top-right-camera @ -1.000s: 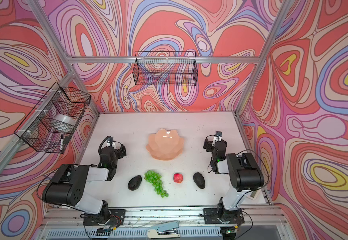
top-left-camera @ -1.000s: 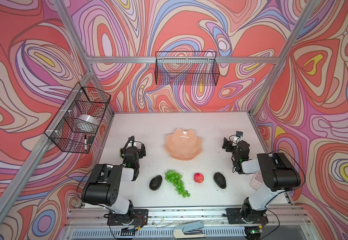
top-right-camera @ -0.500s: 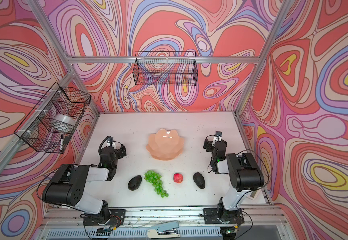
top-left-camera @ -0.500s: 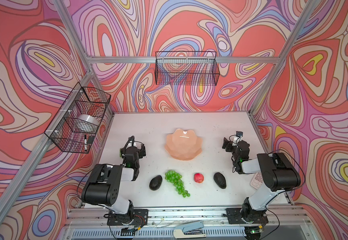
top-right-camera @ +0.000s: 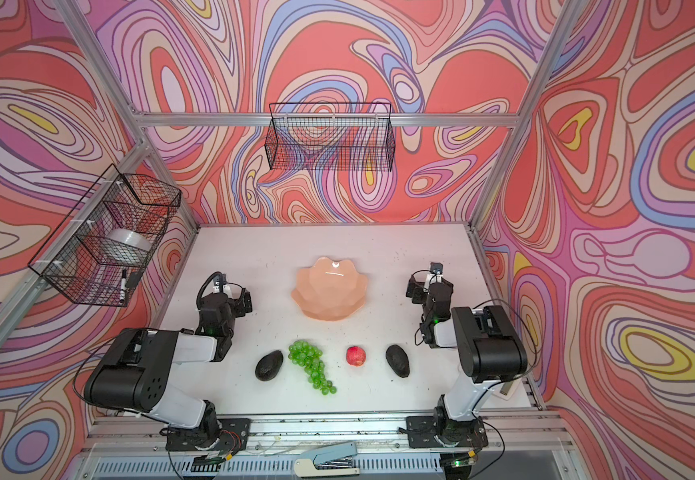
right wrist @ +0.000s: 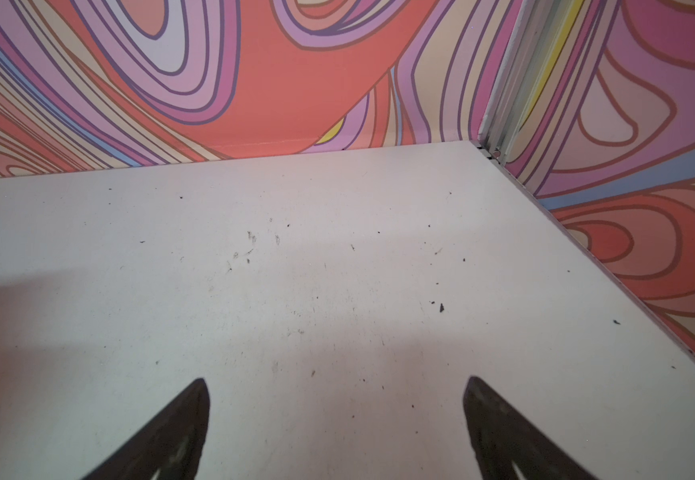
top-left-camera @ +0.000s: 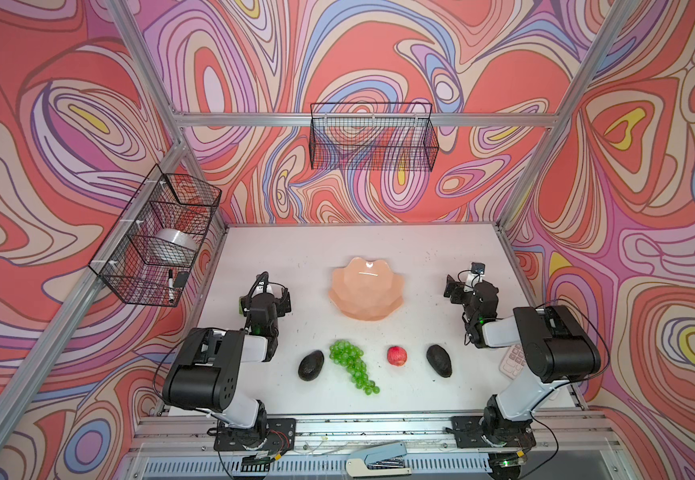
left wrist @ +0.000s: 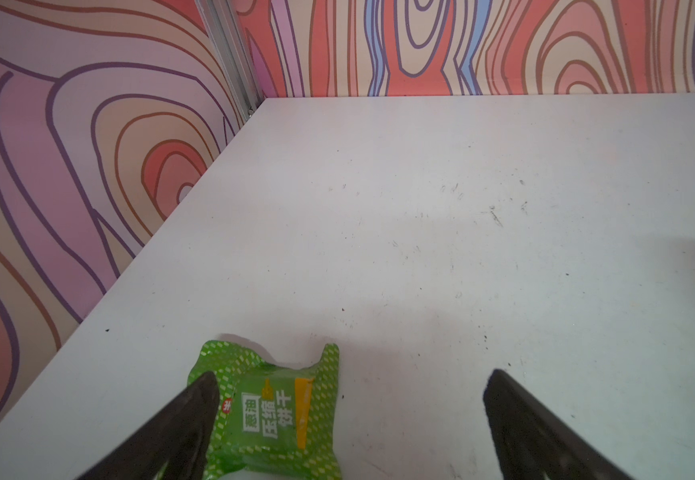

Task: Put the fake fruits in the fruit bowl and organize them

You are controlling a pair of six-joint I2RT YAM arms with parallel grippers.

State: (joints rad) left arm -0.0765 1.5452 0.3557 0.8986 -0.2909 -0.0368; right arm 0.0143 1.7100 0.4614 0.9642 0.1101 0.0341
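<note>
The pink fruit bowl (top-left-camera: 365,293) sits in the middle of the white worktop (top-left-camera: 379,245), and it shows in both top views. All four fruits lie on the worktop in a row. The row is apart from the bowl, on the side where the two arms are bolted down. From left to right there is the left avocado (top-left-camera: 311,365), dark and almost black, then the grapes (top-left-camera: 352,365), green and see-through, in a long bunch just beside it. Next comes the little red apple (top-left-camera: 396,356), and last the right avocado (top-left-camera: 439,360). The left claw (left wrist: 352,376) is spread wide, low over the worktop, to the left of the bowl and well away from the fruits. A green packet (left wrist: 271,411) lies flat under it. One black finger covers part of the packet in the left wrist view, and I cannot tell if they touch. The right claw (right wrist: 336,381) is spread wide too, to the right of the bowl. Only bare, speckled worktop shows between its fingers. Two black wire baskets (top-left-camera: 373,139) hang on the swirly walls.
</note>
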